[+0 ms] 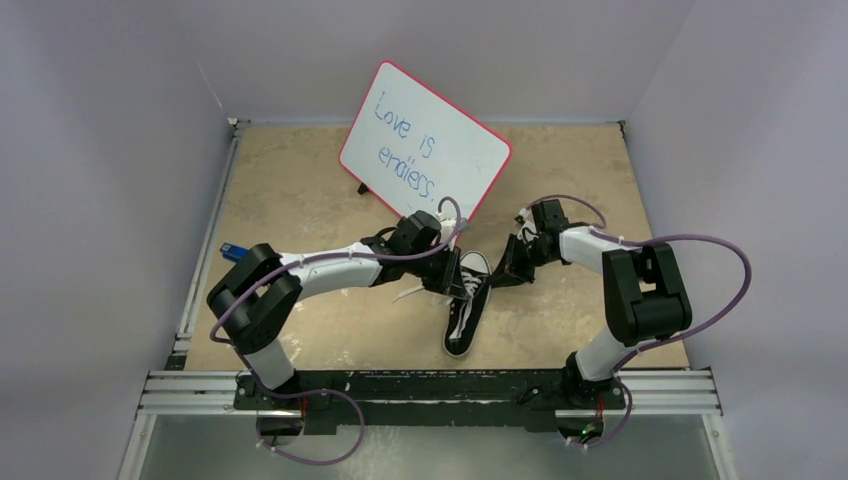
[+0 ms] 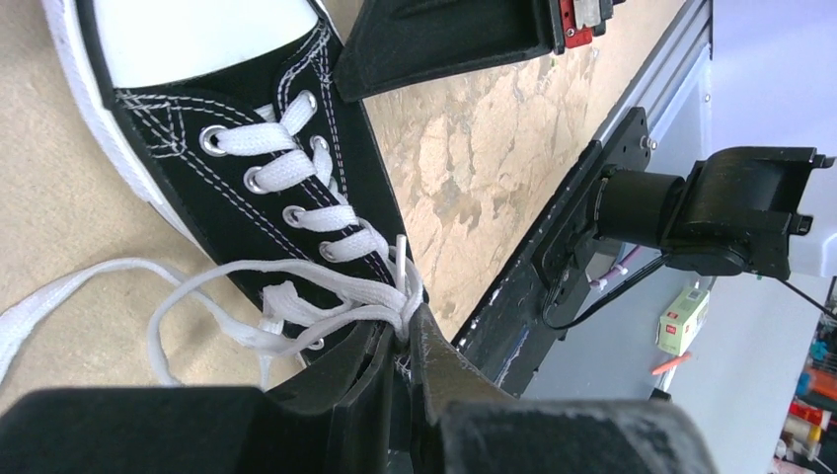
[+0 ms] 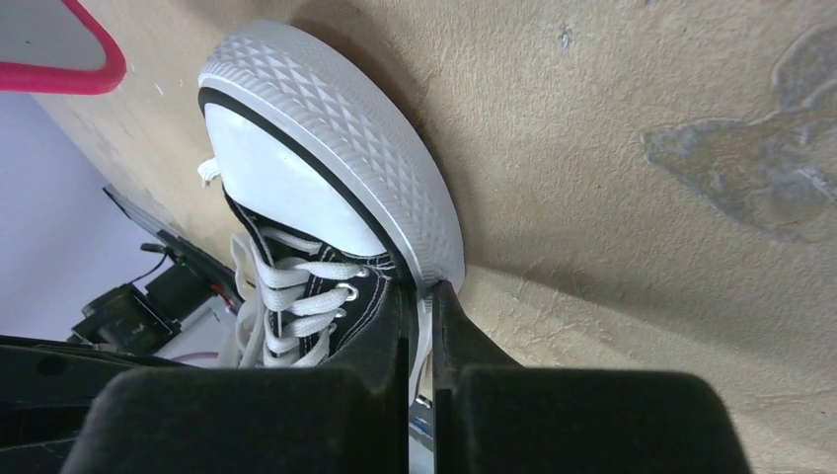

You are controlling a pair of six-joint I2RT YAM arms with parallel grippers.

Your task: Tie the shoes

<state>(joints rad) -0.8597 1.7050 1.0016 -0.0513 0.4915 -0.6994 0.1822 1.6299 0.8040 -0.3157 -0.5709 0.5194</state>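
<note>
The black sneaker (image 1: 466, 302) lies mid-table, white toe cap pointing away from the arms. My left gripper (image 1: 446, 276) is at its left side. In the left wrist view the left gripper (image 2: 410, 331) is shut on the bunched white laces (image 2: 326, 296) at the top eyelets of the shoe (image 2: 212, 212), and loose lace loops trail to the left. My right gripper (image 1: 506, 274) is at the toe's right side. In the right wrist view the right gripper (image 3: 421, 291) is shut with a white strip of the sole edge of the shoe (image 3: 296, 168) between its jaws.
A pink-rimmed whiteboard (image 1: 425, 140) with blue writing stands tilted just behind the shoe. A small blue-and-black tool (image 1: 232, 250) lies at the table's left edge. Grey walls close in the table on three sides. The metal rail (image 1: 430, 385) runs along the near edge.
</note>
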